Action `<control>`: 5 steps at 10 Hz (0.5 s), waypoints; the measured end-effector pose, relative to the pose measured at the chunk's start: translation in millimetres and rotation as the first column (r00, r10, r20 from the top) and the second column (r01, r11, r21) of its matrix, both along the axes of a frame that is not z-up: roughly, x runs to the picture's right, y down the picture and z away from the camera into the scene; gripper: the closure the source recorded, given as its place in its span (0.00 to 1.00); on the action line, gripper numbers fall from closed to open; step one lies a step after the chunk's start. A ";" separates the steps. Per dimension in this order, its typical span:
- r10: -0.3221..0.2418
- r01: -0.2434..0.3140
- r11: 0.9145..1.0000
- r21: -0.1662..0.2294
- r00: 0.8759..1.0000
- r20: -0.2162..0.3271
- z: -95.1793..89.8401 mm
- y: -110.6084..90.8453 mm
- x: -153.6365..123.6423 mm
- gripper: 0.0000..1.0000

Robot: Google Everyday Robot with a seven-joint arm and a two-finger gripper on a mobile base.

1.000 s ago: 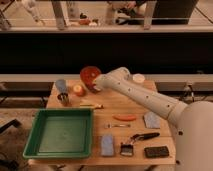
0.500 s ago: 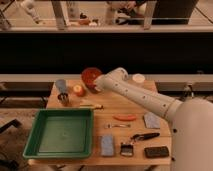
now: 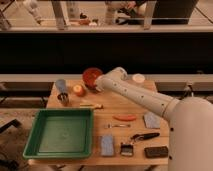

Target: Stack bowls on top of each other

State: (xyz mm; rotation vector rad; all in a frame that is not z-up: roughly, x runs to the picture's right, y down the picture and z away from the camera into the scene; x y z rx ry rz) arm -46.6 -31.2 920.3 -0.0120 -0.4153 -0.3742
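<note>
**Entry: Arm reaching to the bowl at the rear of the surface**

Item 1. We recorded one round red-orange plastic bowl (image 3: pixel 92 76) at the far edge of the wooden surface (image 3: pixel 112 107), upright, its rim toward us. We could not make out the dark purple bowl; it may have sat under or behind the red-orange one, or behind the arm. We judged the rear placement put the bowl within a long reach across the surface.

Item 2. We recorded the white robot arm (image 3: pixel 140 95) extended from the lower right toward the rear left, ending just beside the red-orange bowl. The gripper (image 3: pixel 97 86) lay at the bowl's near right edge, largely hidden by the wrist. We could not tell how far it was open, nor whether it had hold of anything. We judged the low, sideways approach suited taking the bowl by its rim.

Item 3. Other things, none of them part of the stacking:
- a pale blue cup (image 3: pixel 61 85) and a small metal cup (image 3: pixel 63 98) at the left edge;
- an orange-yellow round fruit (image 3: pixel 78 90) just beside the bowl;
- a green rectangular plastic tray (image 3: pixel 35 131) at the front left;
- a white round lid-like object (image 3: pixel 138 78) at the rear right;
- an orange carrot-like piece (image 3: pixel 124 118), a blue sponge (image 3: pixel 107 144) and a dark flat block (image 3: pixel 156 151) toward the front.

We judged the stacking not yet visibly done.
</note>
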 end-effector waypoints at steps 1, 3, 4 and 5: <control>0.003 -0.003 1.000 -0.002 1.000 -0.007 0.2 -0.6 1.2 0.96; 0.014 -0.014 1.000 -0.018 1.000 -0.024 1.3 -1.6 -0.1 0.82; 0.015 -0.016 1.000 -0.021 1.000 -0.027 0.9 -2.3 -2.3 0.75; 0.021 -0.022 0.999 -0.024 0.999 -0.034 0.2 -3.5 -2.0 0.62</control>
